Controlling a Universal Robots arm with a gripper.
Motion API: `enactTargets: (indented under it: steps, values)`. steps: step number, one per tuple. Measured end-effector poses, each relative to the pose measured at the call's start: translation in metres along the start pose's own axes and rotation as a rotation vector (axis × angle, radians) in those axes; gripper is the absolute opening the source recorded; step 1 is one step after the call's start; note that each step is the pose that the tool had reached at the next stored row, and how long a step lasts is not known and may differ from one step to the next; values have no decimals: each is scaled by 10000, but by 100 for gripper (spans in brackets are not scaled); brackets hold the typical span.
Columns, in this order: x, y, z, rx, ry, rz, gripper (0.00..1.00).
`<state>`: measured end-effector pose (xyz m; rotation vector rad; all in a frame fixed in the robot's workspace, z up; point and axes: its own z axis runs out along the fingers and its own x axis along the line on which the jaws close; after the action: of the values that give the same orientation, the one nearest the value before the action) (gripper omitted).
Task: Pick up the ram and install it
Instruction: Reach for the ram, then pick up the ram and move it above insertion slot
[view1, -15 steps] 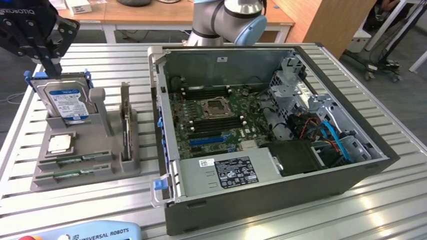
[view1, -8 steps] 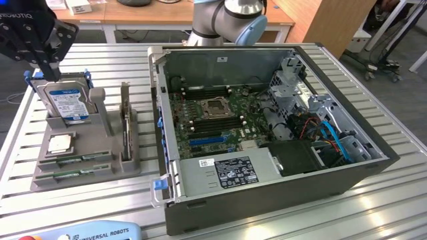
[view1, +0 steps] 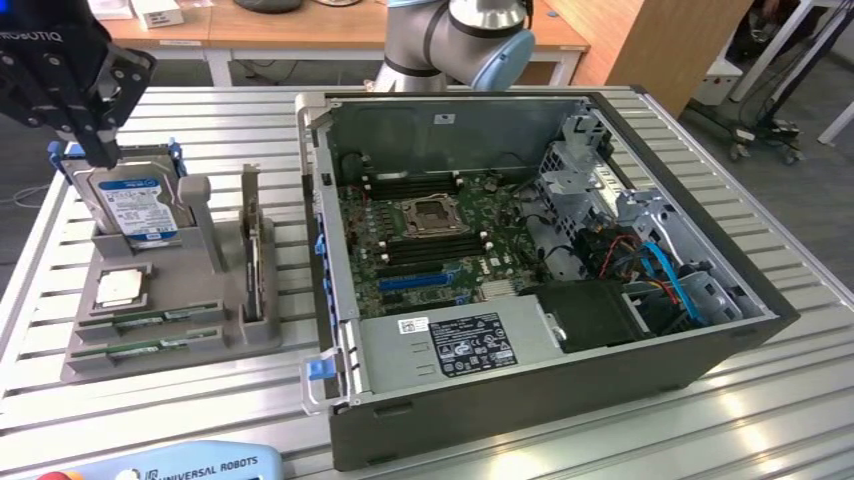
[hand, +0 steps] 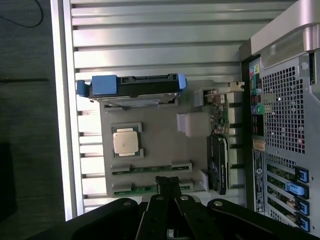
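Observation: the gripper hangs above the nearer part of the grey holder, over the ram and processor area. In the wrist view its fingers are pressed together and pinch nothing.

Location of the part: the ram sits in a slot at the near end of the holder, beside the processor. A second stick lies parallel to it, just beside it and nearer the holder's edge. The wrist view shows the same pair, the ram and the second stick. Both are seated and untouched, well apart from the gripper. The open computer case stands to the exterior view's right of the holder.

Assessment of handling: I judge the ram to be light, thin and stiff along its length, but easily damaged. Its chips and contact edge should not take pressure, and it would not tolerate twisting. Only a narrow green strip shows above the slot, so the bite available is shallow. I would take hold near the middle of the exposed long edge and clamp across the thickness of the board. The flat faces are smooth, so I expect slipping if the grip is off centre.
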<state>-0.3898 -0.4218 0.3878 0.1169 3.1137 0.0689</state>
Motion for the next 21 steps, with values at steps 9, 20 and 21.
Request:
enactTargets:
  steps: [9, 20, 21]
  values:
    - [-2, -23, -1, 0, 0, 0, 10]
    - [-2, -23, 0, 1, 5, -89, 10]
    - [-2, -24, 1, 11, 4, -144, 10]
